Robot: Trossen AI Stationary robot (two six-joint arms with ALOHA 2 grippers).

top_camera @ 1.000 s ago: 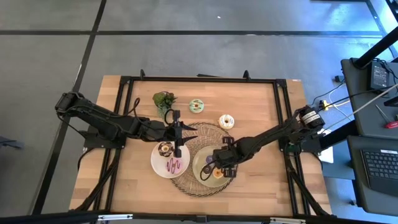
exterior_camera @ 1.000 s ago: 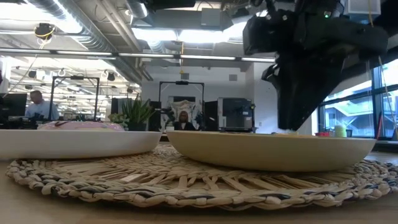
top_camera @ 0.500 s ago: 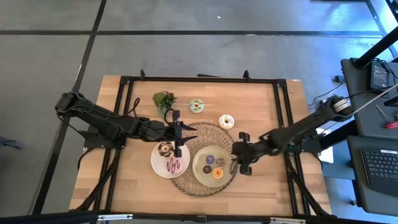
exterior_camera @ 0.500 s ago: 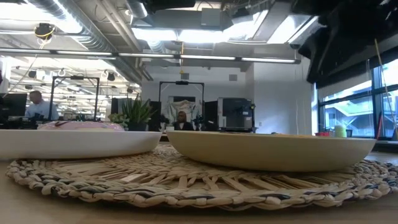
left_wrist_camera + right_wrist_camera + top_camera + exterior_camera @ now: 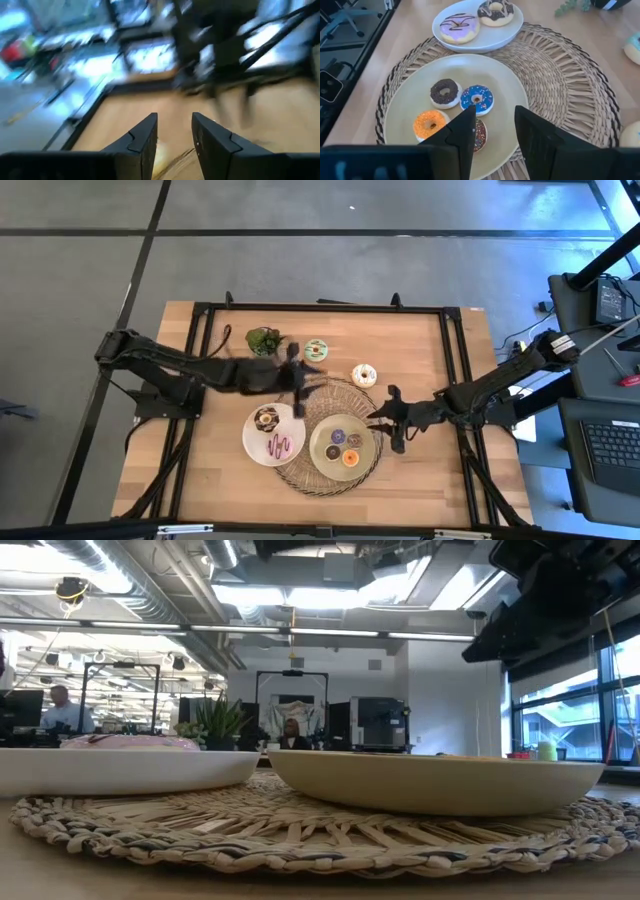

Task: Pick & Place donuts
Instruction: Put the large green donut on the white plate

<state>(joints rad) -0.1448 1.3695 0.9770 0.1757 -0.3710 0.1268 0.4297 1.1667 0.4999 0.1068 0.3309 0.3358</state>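
In the high view my right gripper [image 5: 382, 420] is open and empty, just right of the pale-green plate [image 5: 322, 432]. That plate carries several donuts: brown [image 5: 444, 92], blue [image 5: 476, 98], orange [image 5: 430, 124] and a dark one half hidden by my fingers. The white plate [image 5: 252, 442] carries a chocolate donut [image 5: 265, 418] and a lilac-iced one [image 5: 280, 446]. A mint donut [image 5: 316, 350] and a cream donut [image 5: 364, 375] lie on the bare table. My left gripper [image 5: 305, 375], open and blurred, is over the mat's far edge between the white plate and the mint donut.
Both plates sit on a round woven mat [image 5: 372, 395]. A green plant sprig [image 5: 263, 340] lies near the far edge, left of the mint donut. A black frame [image 5: 320, 308] borders the table. In the low view the two plates [image 5: 430, 780] fill the foreground.
My right gripper has risen from over the pale-green plate and drawn back toward the table's right, leaving the orange donut on the plate. My left gripper has swung from over the white plate toward the far edge and the right, nearer the mint donut.
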